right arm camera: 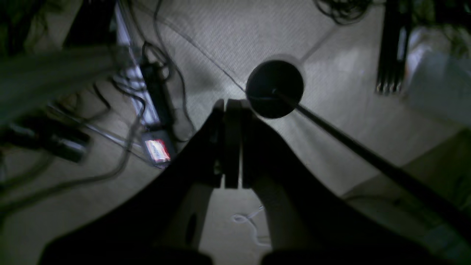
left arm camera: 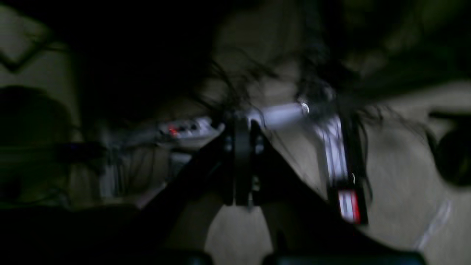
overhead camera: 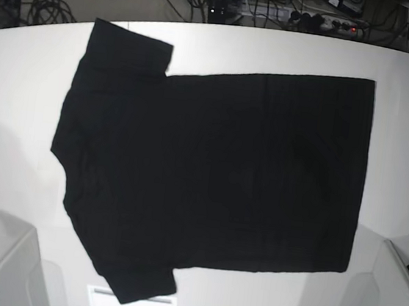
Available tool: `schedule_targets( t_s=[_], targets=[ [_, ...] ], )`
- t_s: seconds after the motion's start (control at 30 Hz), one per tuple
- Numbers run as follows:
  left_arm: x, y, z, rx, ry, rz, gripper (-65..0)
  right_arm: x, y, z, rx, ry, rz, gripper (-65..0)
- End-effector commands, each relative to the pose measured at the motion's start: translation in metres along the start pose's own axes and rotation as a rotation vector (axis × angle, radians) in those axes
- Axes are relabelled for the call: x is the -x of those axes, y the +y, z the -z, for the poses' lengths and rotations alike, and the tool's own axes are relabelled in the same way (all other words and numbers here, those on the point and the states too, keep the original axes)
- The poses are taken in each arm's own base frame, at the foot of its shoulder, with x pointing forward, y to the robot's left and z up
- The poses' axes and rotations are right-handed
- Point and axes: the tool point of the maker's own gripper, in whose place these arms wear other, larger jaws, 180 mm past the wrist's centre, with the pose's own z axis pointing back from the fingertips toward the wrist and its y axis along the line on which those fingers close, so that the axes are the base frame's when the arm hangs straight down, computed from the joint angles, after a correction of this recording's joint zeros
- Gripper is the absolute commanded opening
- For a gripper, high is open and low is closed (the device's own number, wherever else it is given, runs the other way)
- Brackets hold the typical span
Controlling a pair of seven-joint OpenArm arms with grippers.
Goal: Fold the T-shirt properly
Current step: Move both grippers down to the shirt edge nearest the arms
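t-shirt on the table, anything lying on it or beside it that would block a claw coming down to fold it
Nothing visible does. The T-shirt lies flat and bare on the white table, with no object on it. Neither claw appears in the base view.

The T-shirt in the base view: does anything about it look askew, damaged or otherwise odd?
Nothing stands out. The T-shirt lies spread flat and unfolded on the white table, plain black side up, both sleeves at the left, hem at the right. No tear or stain shows. It sits slightly rotated against the table edge.
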Motion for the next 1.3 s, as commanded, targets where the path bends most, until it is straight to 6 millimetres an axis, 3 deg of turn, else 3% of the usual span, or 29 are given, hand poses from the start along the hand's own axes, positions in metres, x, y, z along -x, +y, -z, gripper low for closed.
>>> schedule_targets(
  t_s=[0.0,0.13,0.33,0.5,0.6,0.67,0.7,0.77,0.87,0.93,1.1,1.27],
  targets=[
    [-0.006,0.008,-0.013,-0.011,-0.025,0.003,-65.0,-0.006,-0.013,-0.007,0.031,-0.022,0.018,-65.0],
    [-0.043,0.041,-0.032,-0.094,-0.123,0.015,-65.0,-0.031,-0.025,-0.023,0.044,-0.058,0.068,-65.0],
    [-0.090,0.073,-0.052,-0.227,-0.247,0.007,-65.0,-0.077,-0.033,-0.052,0.042,-0.149,0.090,-65.0],
    [-0.138,0.097,-0.058,-0.292,-0.372,0.034,-65.0,-0.141,-0.051,-0.084,0.085,-0.278,0.103,-65.0],
    [-0.168,0.108,-0.062,-0.334,-0.459,-0.022,-65.0,-0.184,-0.048,-0.110,0.086,-0.387,0.119,-65.0],
    [-0.179,0.114,-0.067,-0.357,-0.500,-0.080,-65.0,-0.199,-0.041,-0.113,0.068,-0.417,0.123,-65.0],
    [-0.184,0.115,-0.068,-0.360,-0.514,-0.103,-60.9,-0.208,-0.039,-0.113,0.061,-0.435,0.130,-65.0],
    [-0.191,0.119,-0.071,-0.373,-0.542,-0.142,-46.4,-0.216,-0.033,-0.109,0.045,-0.427,0.143,-65.0],
    [-0.196,0.124,-0.070,-0.375,-0.555,-0.147,-31.6,-0.226,-0.018,-0.105,-0.040,-0.414,0.213,-42.2],
    [-0.197,0.126,-0.064,-0.350,-0.534,-0.129,-25.3,-0.233,-0.002,-0.106,-0.144,-0.414,0.232,-32.1],
    [-0.204,0.126,-0.049,-0.319,-0.490,-0.159,-23.0,-0.251,0.010,-0.111,-0.351,-0.388,0.279,-31.1],
    [-0.215,0.122,-0.040,-0.172,-0.540,-0.473,-23.0,-0.254,-0.006,-0.099,-0.365,-0.316,0.369,-31.1]
  ],
)
